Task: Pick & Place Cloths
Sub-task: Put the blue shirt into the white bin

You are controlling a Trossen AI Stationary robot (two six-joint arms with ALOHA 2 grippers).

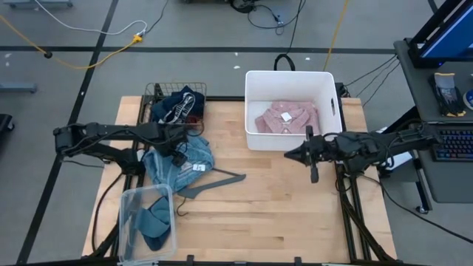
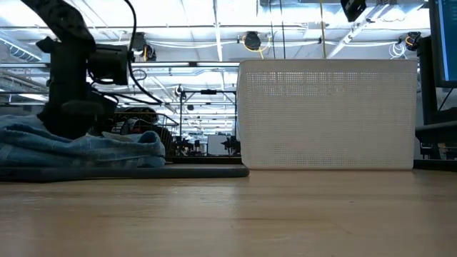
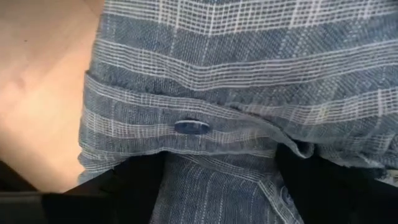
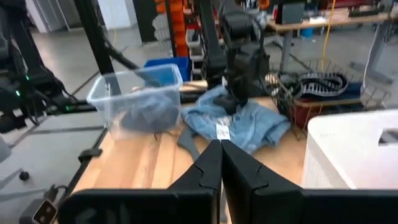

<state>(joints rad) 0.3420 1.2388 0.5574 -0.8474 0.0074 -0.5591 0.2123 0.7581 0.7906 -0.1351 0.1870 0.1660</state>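
Note:
A light blue denim shirt with a white tag lies crumpled on the table's left half and shows in the low view. My left gripper stands on it from above with its fingers open. In the left wrist view the dark fingers flank the shirt's button strip. A pink checked cloth lies in the white bin. Dark navy and black cloths fill the wire basket. A teal cloth lies in the clear tub. My right gripper hovers shut in front of the bin, touching nothing. My left gripper comes down on the denim shirt from above, pointing down. Its open fingers sink into the cloth on either side of the button strip, and a ridge of several layers stands between them. The shirt lies slack on the table.
A grey plastic hanger lies beside the shirt toward mid-table. The wire basket stands at the far left edge, the clear tub at the near left corner. Bare wood spans the table's near middle and right.

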